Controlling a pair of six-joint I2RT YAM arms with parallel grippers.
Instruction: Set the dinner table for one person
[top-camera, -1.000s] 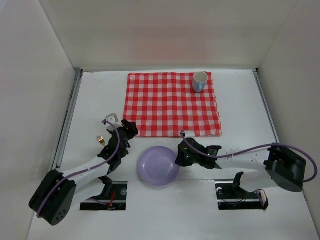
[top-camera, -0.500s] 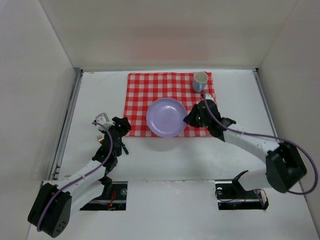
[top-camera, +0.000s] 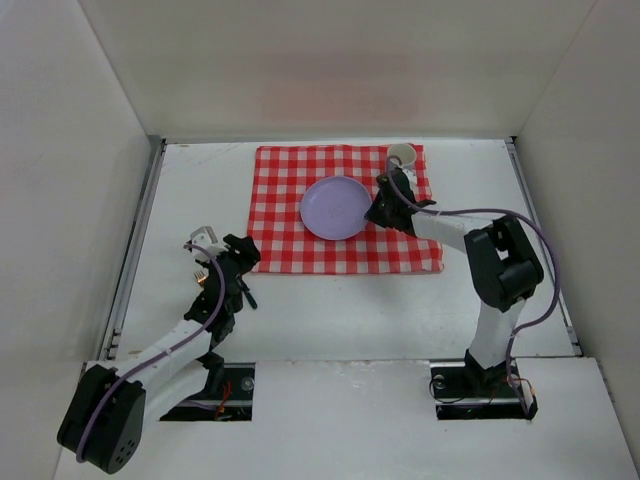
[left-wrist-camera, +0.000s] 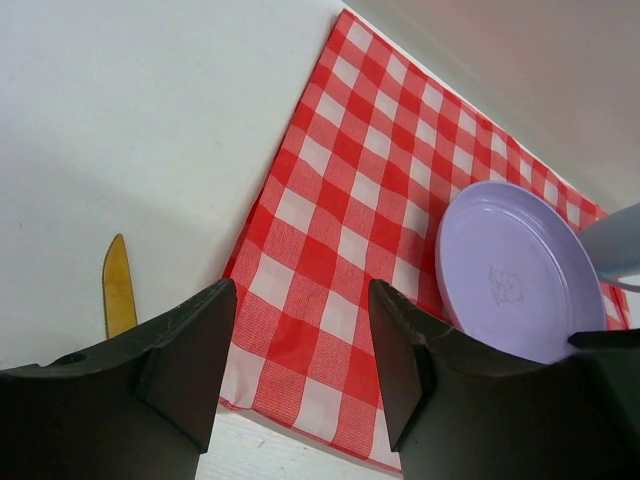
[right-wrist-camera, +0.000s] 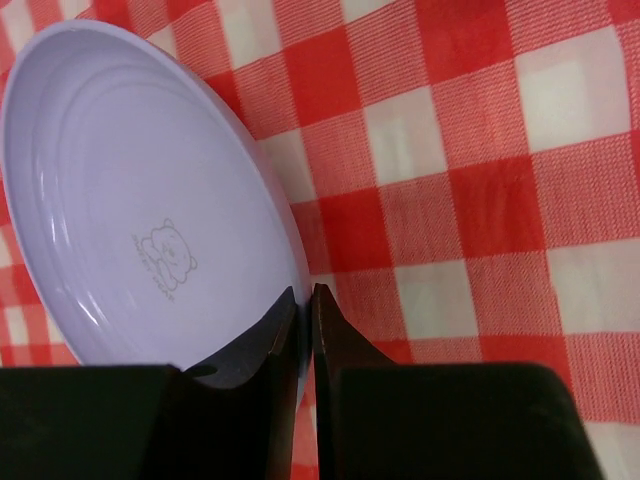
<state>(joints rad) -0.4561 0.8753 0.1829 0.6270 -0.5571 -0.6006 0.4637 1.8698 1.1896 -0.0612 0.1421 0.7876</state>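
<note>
The right gripper (right-wrist-camera: 305, 300) is pinched tight on the rim of the lilac plate (top-camera: 336, 208), which is tilted over the checked cloth (top-camera: 290, 220) at the far middle of the white surface (top-camera: 330, 320). The left gripper (left-wrist-camera: 302, 300) hangs half open, empty. The cup (top-camera: 401, 160) stands just beside the right wrist, so a careless withdrawal could tip it. One plate, one cup, one cloth, one yellow fork (left-wrist-camera: 118, 285)
</note>
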